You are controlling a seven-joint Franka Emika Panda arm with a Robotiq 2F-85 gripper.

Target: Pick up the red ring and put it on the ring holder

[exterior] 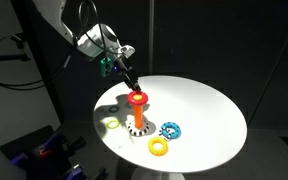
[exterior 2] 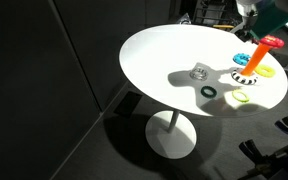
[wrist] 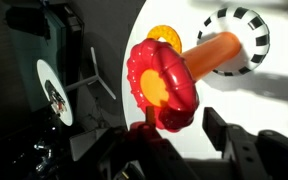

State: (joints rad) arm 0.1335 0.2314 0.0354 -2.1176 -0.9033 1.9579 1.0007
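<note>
The red ring [exterior: 136, 98] sits tilted over the top of the orange peg of the ring holder [exterior: 138, 128] in both exterior views, ring [exterior 2: 271, 41] and holder [exterior 2: 246, 75]. In the wrist view the red ring [wrist: 159, 85] encircles the peg tip, and the holder's striped base [wrist: 242, 35] lies beyond. My gripper [wrist: 174, 128] is right at the ring. A strip of white table shows between the ring and the right finger, so the jaws look open. The gripper also shows from outside [exterior: 127, 80].
A yellow ring [exterior: 159, 146] and a blue toothed ring [exterior: 171, 129] lie beside the holder on the round white table [exterior: 209, 105]. A pale green ring [exterior 2: 242, 96], a small black ring [exterior 2: 210, 92] and a clear object [exterior 2: 199, 72] lie nearby. Dark surroundings.
</note>
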